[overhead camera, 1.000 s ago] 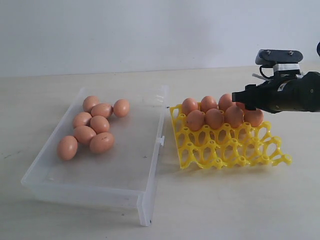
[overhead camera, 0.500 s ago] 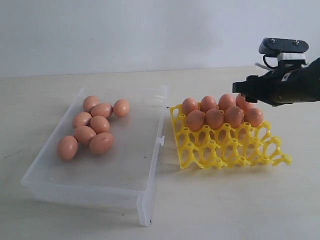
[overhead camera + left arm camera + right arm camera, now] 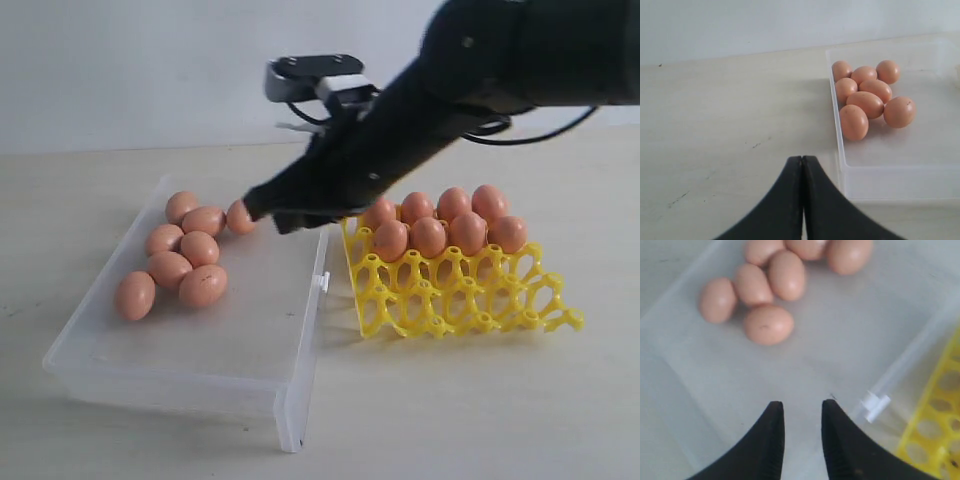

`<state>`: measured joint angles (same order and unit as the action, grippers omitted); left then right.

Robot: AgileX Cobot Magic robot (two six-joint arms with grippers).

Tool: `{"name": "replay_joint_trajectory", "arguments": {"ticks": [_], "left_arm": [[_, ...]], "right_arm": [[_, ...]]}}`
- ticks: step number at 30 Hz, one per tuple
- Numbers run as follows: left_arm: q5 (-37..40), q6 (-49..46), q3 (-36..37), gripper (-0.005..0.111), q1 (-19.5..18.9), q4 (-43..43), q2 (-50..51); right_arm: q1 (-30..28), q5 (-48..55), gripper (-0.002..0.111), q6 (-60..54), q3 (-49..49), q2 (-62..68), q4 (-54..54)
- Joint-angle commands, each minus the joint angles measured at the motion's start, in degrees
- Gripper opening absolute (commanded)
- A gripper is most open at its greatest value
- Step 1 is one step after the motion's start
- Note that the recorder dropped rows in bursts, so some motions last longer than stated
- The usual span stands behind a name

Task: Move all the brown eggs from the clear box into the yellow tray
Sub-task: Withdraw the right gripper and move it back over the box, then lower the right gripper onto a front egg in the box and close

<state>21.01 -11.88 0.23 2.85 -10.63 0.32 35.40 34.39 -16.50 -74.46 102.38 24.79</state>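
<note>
Clear plastic catches the eye first: the clear box [image 3: 255,330] lies on the pale table [image 3: 480,400], with eight brown eggs [image 3: 203,285] bunched toward its ten o'clock corner. At three o'clock of it, just beside the white clasp [image 3: 322,283], sits the yellow tray [image 3: 460,300]. Eight more eggs fill the tray's two rows on the twelve o'clock side. The right gripper [image 3: 265,214] hangs over the box, the eggs lying clear of its tips. Its fingers [image 3: 771,435] are a little apart, with nothing between them. The left gripper [image 3: 802,160] points at the box from outside it, over the table, pinched together and holding nothing.
</note>
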Motion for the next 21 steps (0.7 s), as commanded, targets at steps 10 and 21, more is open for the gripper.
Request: {"name": "replay_joint_trajectory", "arguments": {"ticks": [10,21], "left_arm": [[-0.6,0.1,-0.2,0.000,-0.1,-0.1,-0.3],[-0.6,0.1,-0.2,0.000,-0.1,-0.1,-0.3]], "right_arm": [[5.7,11.3,0.058,14.6,-35.8,25.9,-3.1],[8.2,22.1,0.058,10.0,-60.8,43.6,-5.9]]}}
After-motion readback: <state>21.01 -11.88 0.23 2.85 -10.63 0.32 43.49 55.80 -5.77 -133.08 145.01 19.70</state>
